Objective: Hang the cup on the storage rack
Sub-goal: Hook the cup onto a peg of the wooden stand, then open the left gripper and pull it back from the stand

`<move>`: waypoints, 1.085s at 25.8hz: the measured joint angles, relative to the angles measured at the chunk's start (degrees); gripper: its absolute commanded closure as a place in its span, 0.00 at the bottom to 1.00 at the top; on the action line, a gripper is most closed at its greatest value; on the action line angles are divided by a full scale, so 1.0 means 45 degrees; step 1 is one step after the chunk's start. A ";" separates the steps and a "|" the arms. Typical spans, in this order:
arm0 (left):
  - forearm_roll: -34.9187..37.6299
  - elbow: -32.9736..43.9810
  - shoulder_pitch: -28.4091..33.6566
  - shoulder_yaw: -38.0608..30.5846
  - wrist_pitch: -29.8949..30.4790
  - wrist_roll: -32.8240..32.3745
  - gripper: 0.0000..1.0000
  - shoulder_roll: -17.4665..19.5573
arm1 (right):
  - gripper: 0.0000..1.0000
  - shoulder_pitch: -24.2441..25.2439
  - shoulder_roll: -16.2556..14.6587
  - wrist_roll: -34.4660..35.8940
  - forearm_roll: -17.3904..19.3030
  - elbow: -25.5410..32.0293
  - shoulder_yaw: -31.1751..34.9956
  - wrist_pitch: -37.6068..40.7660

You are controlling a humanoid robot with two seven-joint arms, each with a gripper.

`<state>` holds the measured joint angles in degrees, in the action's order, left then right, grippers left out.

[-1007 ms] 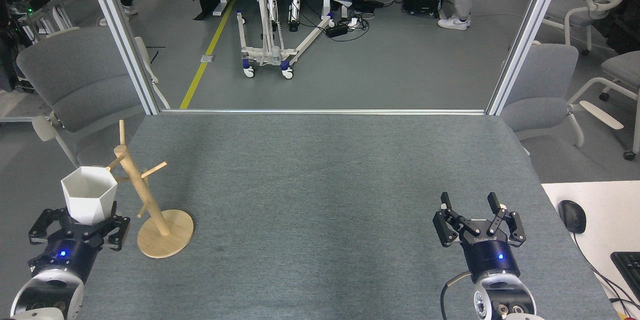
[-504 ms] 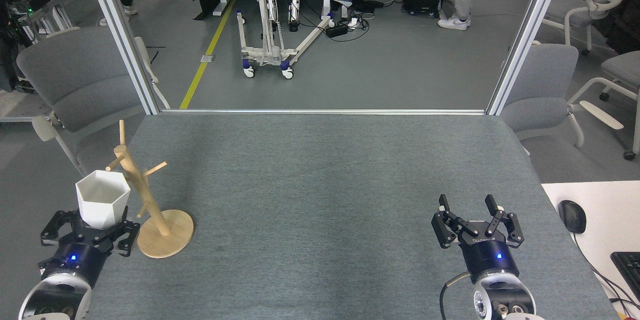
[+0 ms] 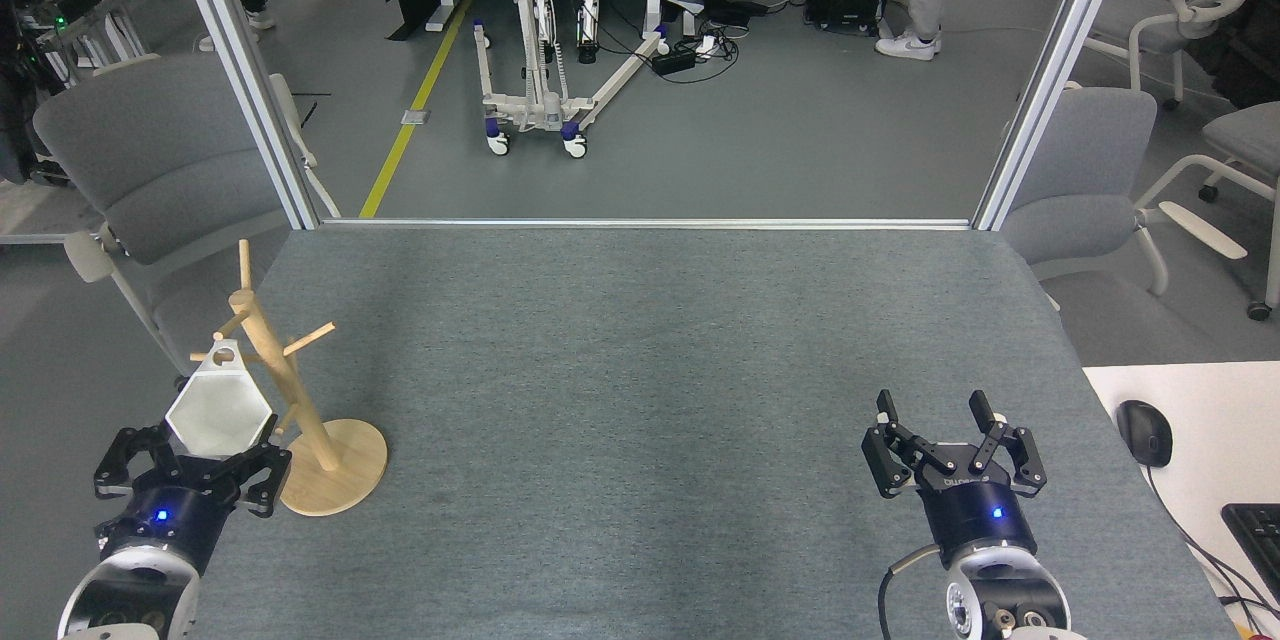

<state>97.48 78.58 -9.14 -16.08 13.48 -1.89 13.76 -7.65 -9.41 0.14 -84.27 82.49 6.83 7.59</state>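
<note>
**Cup now hanging on the left peg of the rack**

Head view: compared with half a second ago, the cup is tipping over, mouth turned toward me, where before it was sitting upright in my left gripper. Its handle is now threading a left-side peg of the storage rack, and the cup is hanging just left of the rack's pole, above the round base. My left gripper has dropped slightly lower and nearer the base.

The rack is standing on the grey felt table, at its left edge. Behind the rack, a grey chair and an aluminium post are showing; far right of it, a white desk with a mouse.

My left gripper's fingers are spreading wide just under the cup; I cannot tell whether they are touching it. My right gripper, well apart to the rack's right, is standing spread and holding nothing.
</note>
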 measured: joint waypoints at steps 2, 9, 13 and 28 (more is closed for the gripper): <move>-0.0002 -0.0079 -0.0002 -0.0001 0.0000 0.0026 0.06 -0.0064 | 0.00 0.0000 -0.0017 0.0000 0.0000 0.0000 -0.0007 0.0006; -0.0020 -0.0597 -0.0008 0.0068 0.0011 0.0033 0.03 -0.0257 | 0.00 0.0000 -0.0044 -0.0011 -0.0001 -0.0001 -0.0014 0.0015; -0.0020 -0.1140 -0.0104 0.0091 0.0028 0.0039 0.03 -0.0584 | 0.00 0.0001 -0.0050 -0.0022 0.0001 -0.0024 -0.0014 0.0015; -0.0107 -0.2296 -0.0085 0.0368 0.0176 0.0556 0.02 -0.2272 | 0.00 0.0027 -0.0003 0.0003 -0.0036 -0.0138 -0.0146 0.0037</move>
<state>97.00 68.25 -9.53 -14.42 14.28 0.62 3.54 -7.53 -9.43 0.16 -84.43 81.87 6.17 7.76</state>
